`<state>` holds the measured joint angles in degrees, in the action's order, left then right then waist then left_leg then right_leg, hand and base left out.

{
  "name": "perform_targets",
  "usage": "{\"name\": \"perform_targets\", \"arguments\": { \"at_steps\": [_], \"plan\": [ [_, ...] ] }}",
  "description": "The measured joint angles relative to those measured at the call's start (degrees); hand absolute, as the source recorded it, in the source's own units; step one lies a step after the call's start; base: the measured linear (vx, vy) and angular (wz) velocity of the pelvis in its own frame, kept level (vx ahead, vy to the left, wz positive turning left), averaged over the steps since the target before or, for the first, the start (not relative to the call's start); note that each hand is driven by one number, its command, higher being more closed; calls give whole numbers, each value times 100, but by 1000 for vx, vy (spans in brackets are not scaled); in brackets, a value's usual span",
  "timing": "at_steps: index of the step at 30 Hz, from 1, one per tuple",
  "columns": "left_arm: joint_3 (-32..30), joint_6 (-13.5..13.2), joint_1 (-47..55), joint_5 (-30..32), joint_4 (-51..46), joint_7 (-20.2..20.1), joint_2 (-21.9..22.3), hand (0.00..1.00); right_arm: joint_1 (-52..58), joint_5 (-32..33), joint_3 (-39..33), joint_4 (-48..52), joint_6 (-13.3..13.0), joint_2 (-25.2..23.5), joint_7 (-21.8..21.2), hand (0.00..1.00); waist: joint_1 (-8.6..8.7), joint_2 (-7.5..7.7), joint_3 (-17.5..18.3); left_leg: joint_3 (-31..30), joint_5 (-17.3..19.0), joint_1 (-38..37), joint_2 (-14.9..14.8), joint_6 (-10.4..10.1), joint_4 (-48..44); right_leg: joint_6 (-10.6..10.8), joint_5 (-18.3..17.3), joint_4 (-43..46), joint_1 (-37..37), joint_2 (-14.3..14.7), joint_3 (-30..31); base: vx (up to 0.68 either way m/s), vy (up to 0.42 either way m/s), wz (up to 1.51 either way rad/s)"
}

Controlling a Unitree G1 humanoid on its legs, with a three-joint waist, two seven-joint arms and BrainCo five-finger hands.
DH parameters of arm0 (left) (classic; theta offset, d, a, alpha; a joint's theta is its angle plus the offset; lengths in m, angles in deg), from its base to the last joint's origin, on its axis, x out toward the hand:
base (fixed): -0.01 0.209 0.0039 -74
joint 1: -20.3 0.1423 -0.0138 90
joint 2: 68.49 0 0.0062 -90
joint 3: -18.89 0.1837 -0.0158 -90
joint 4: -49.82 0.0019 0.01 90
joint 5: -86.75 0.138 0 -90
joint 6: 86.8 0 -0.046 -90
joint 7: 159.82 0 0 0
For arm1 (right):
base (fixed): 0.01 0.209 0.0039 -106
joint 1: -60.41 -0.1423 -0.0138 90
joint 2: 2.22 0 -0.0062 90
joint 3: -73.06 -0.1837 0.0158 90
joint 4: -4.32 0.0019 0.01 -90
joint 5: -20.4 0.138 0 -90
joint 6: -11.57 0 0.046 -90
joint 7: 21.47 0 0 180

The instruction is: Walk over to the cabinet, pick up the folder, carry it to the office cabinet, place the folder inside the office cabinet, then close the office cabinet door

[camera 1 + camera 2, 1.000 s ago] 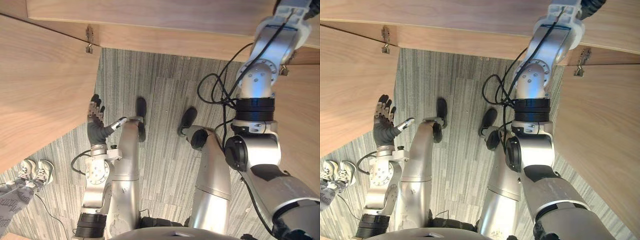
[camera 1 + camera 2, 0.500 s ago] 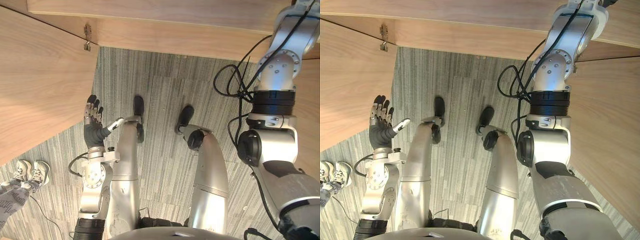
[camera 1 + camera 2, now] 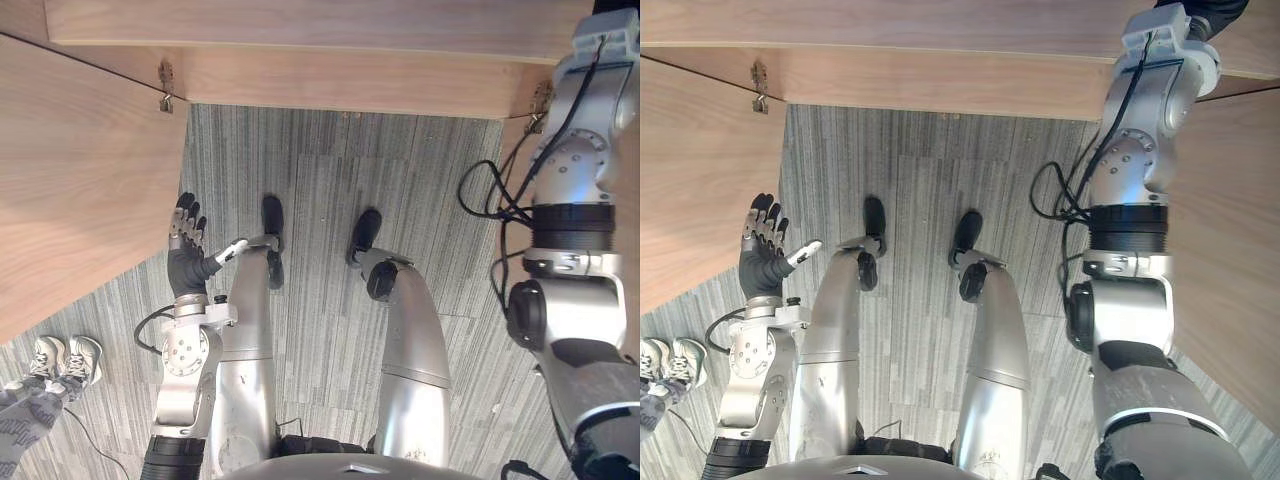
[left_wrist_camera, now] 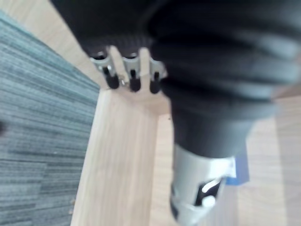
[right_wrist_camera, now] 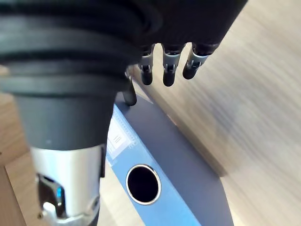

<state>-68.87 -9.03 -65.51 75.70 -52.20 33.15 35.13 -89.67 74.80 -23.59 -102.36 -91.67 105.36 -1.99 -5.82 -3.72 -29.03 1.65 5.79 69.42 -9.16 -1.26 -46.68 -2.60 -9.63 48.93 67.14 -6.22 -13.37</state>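
The right hand [image 5: 167, 70] is up inside the office cabinet [image 3: 300, 70]. Its fingers are loose and apart, wrapped round nothing, and one fingertip sits at the top edge of the blue-grey folder [image 5: 183, 183]. The folder rests just past the hand on the cabinet's pale shelf wood [image 5: 254, 94]. Its spine faces the wrist, with the finger hole [image 5: 143, 183] and white label [image 5: 117, 139] showing.

I judge the placing as good as done, so the step in hand is letting go cleanly. Lift the fingertip off the top edge first, then draw the arm straight back out of the opening. Keep the fingertips from catching the folder's edge and dragging it along. A door should swing only once the arm is outside.

Close by the body, the left hand [image 3: 186, 248] hangs empty with fingers spread. It is just beside the left door [image 3: 70, 190] and well placed to push it. That door stands wide on its hinge [image 3: 165, 87]. The right door [image 3: 1230, 260] is open as well, right by the raised right arm, which blocks its swing. Farther off on the striped carpet [image 3: 320, 170], a person's shoes [image 3: 65, 358] stand near the left door's outer side. I think they are outside its closing path.
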Motion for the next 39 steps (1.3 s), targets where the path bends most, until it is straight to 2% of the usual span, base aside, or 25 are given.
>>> {"name": "perform_targets", "arguments": {
  "at_steps": [3,5,7,9,12,17,23,27,30,33,34,36,39],
  "plan": [
    [6,7,1,5,54,-72,-24,0,272,-87,175,-6,174,341,-215,0,89,22,12,2,7,-73,-33,14,29,34,53,-139,-118,47,-7,-30,19,-9],
    [6,27,0,8,102,-87,-140,0,391,-155,229,-17,273,503,-369,0,129,107,56,38,-26,-83,-42,33,122,59,117,-248,-115,51,4,-33,19,-7],
    [0,74,0,14,204,-92,-258,0,490,-411,497,-109,383,866,-542,0,160,175,92,103,-60,-105,-46,74,189,68,183,-347,-132,54,20,-22,15,-6],
    [1,93,-1,15,208,-103,-288,0,517,-642,706,-229,453,1142,-703,0,165,176,92,126,-59,-124,-50,81,192,66,215,-394,-166,57,22,-12,15,-5],
    [-24,93,-17,24,332,-148,-365,0,600,-1333,1106,-304,688,1595,-963,0,201,176,92,139,-42,-194,-53,116,205,107,271,-506,-270,62,31,-16,15,-5],
    [-101,144,-136,72,649,-228,-502,0,589,-2658,1558,-345,865,2108,-1233,0,231,215,113,231,-80,-239,-50,178,320,168,368,-674,-319,50,57,-10,9,-3],
    [-283,253,-381,70,714,-333,-575,0,601,-4177,1618,-414,1124,2157,-1325,0,254,215,113,306,-104,-267,-57,212,381,154,437,-760,-322,53,96,-4,-10,-2],
    [-462,322,-689,69,815,-334,-573,0,1087,-4981,1257,73,1187,2114,-1280,0,246,215,113,312,-104,-290,-56,211,394,156,438,-772,-346,52,97,0,0,0],
    [-625,370,-987,68,934,-329,-587,0,1474,-5262,880,374,1210,1903,-1244,0,231,215,114,402,-63,-376,-56,178,411,159,434,-773,-397,43,135,-3,-6,-1],
    [-681,371,-1043,69,937,-324,-587,0,1989,-5261,330,859,1199,1398,-1043,0,223,241,177,505,-2,-421,-96,205,417,166,425,-794,-417,36,161,-2,-17,-6],
    [-678,370,-1043,69,943,-318,-583,0,2184,-5252,83,1045,1170,1084,-938,100,220,260,206,526,4,-429,-110,197,419,170,421,-809,-425,36,160,4,-12,-6],
    [-678,370,-1042,71,958,-305,-552,0,2416,-5242,-214,1324,1152,588,-777,100,212,292,260,589,20,-435,-143,206,435,173,411,-829,-424,34,160,4,-6,-2],
    [-665,370,-1037,128,1040,-254,-503,0,2508,-5180,-631,1631,947,-341,-352,100,200,301,324,621,26,-450,-144,210,477,178,398,-848,-424,20,166,0,0,0]
  ]
}}
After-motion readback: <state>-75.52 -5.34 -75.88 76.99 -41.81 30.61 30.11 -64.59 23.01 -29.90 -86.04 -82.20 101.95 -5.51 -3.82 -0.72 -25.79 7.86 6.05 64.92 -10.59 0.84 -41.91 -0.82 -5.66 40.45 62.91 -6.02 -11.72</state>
